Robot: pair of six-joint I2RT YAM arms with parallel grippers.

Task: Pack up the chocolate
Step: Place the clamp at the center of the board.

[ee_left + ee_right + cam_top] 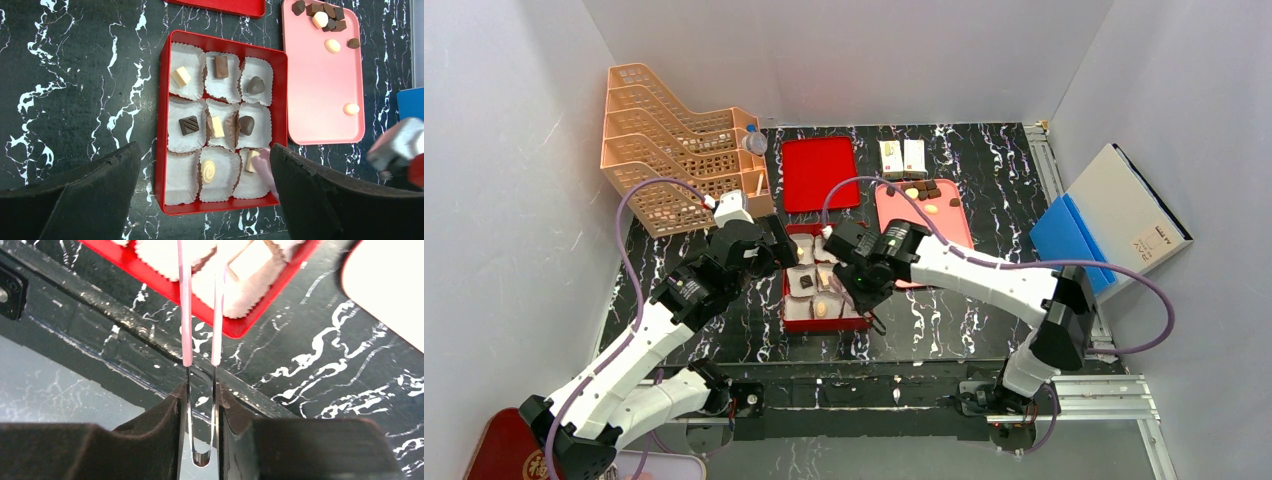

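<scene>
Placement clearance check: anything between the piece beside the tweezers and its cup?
Nothing visible. The pale chocolate, beside the tweezers, is already at the corner paper cup of the red box. The left gripper hovers open above.

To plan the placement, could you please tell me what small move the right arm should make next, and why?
Probably lift the pink-tipped metal tweezers away: they are open beside the pale blocky chocolate lying in a white paper cup at a corner of the red box. They do not pinch it.
</scene>
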